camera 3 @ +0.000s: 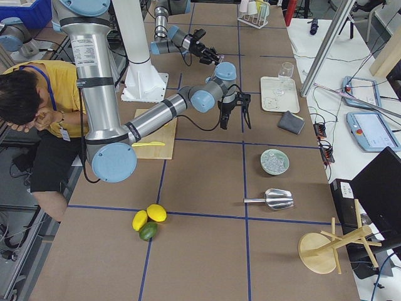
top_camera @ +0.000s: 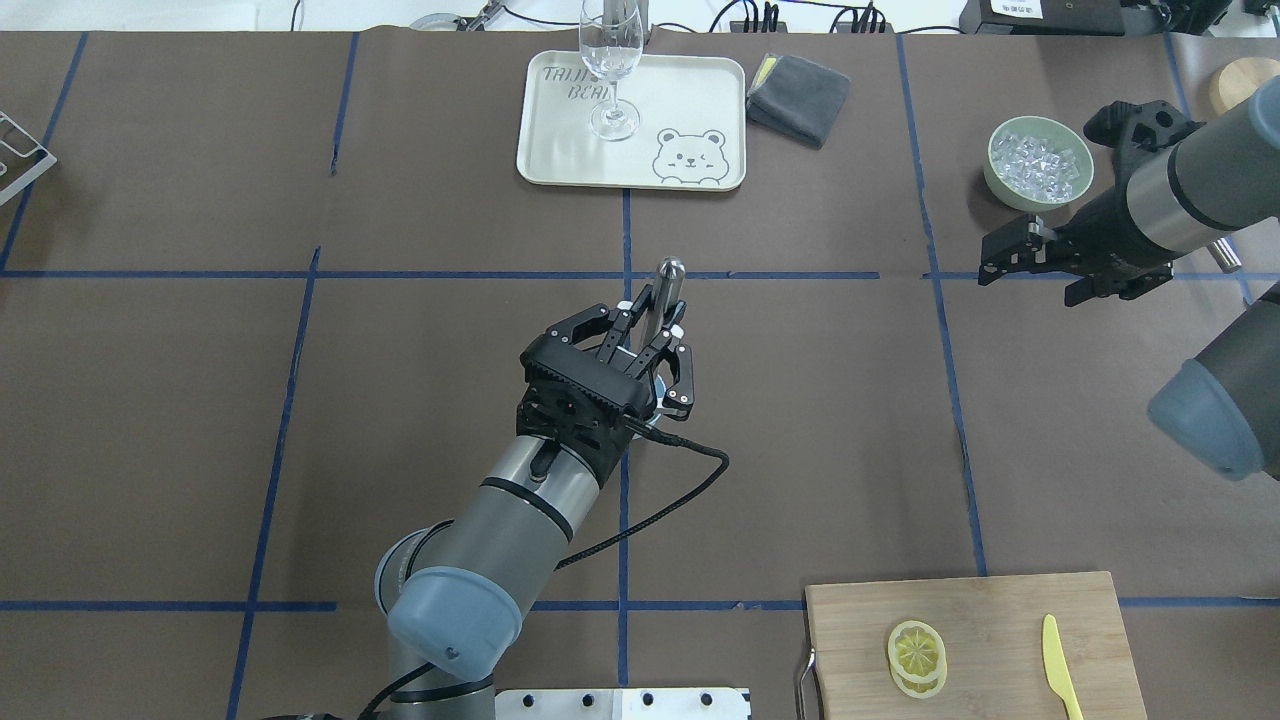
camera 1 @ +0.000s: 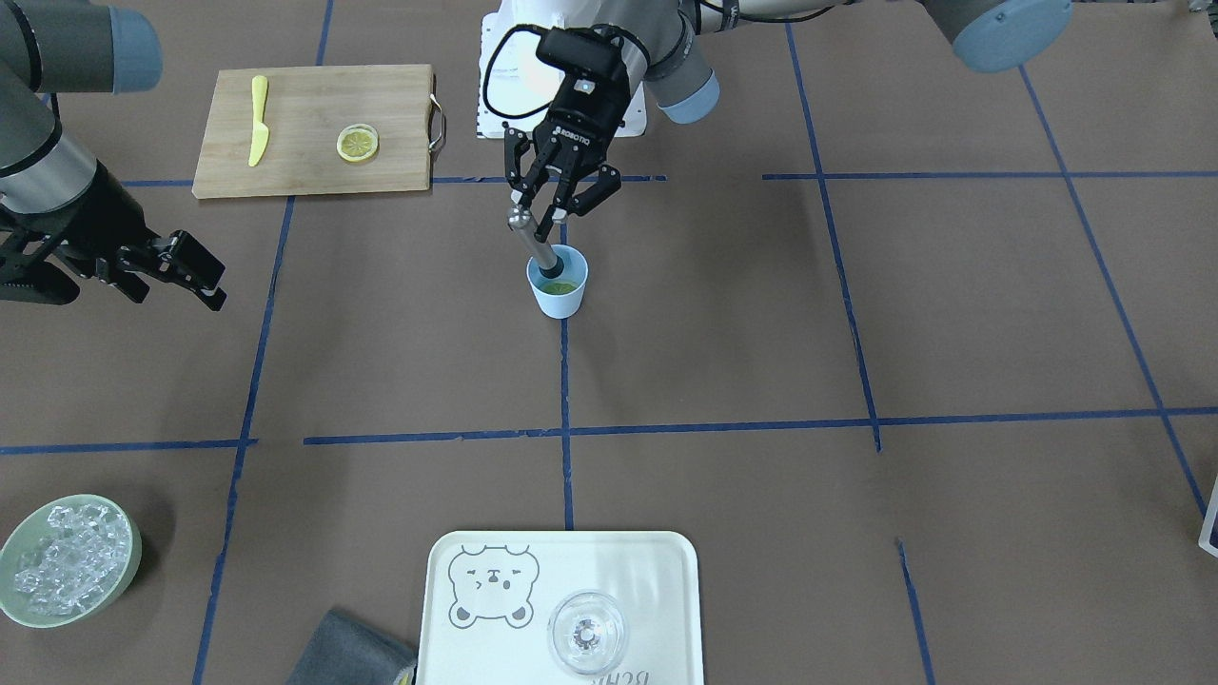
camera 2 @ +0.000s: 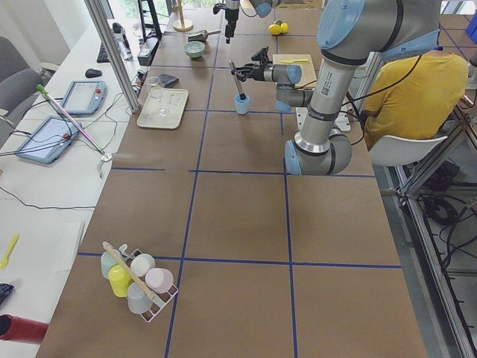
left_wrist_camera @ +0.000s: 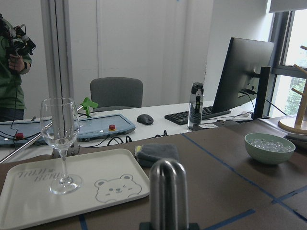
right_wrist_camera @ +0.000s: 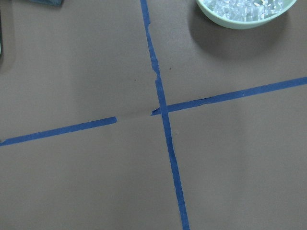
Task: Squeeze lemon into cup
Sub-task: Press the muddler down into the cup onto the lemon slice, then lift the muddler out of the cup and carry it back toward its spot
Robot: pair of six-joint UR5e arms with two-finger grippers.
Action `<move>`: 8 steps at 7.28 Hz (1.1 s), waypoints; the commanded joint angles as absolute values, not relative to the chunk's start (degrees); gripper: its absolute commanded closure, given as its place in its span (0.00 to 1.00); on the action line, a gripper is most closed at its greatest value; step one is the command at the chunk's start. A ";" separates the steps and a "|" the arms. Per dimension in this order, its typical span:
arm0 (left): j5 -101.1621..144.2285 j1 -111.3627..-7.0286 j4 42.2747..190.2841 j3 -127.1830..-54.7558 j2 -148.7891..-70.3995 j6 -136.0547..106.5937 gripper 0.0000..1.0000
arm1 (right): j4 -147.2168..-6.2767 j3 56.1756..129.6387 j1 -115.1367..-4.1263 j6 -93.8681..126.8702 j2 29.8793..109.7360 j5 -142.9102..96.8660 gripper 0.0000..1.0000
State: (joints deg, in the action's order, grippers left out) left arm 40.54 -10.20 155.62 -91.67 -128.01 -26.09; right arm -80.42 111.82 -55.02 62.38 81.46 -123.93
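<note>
The light-blue cup [camera 1: 558,285] stands upright at the table's middle, with yellow-green matter in it that I cannot identify. My left gripper [camera 1: 550,221] is just above the cup, shut on a metal rod [camera 1: 535,245] that leans into the cup. From overhead, the left gripper [top_camera: 655,325] hides the cup, and the rod's top [top_camera: 671,270] sticks out past it. A yellow lemon slice [camera 1: 358,143] lies flat on the wooden board [camera 1: 304,162], far from both grippers. My right gripper [camera 1: 195,274] hovers over bare table, open and empty.
A yellow knife [camera 1: 258,121] lies on the board. A pale green bowl of ice [camera 1: 13,553] stands at the near left corner. A white tray [camera 1: 618,561] holds a clear glass [camera 1: 587,633], with a grey cloth [camera 1: 347,652] beside it.
</note>
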 commanded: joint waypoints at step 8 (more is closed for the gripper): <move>59.51 -29.75 154.07 -98.53 -110.07 -30.48 1.00 | -80.42 111.71 -55.20 62.14 81.56 -124.01 0.00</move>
State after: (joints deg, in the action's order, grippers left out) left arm 51.69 -24.59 154.15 -98.64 -113.65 -28.22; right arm -80.42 111.73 -55.19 62.14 81.56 -124.01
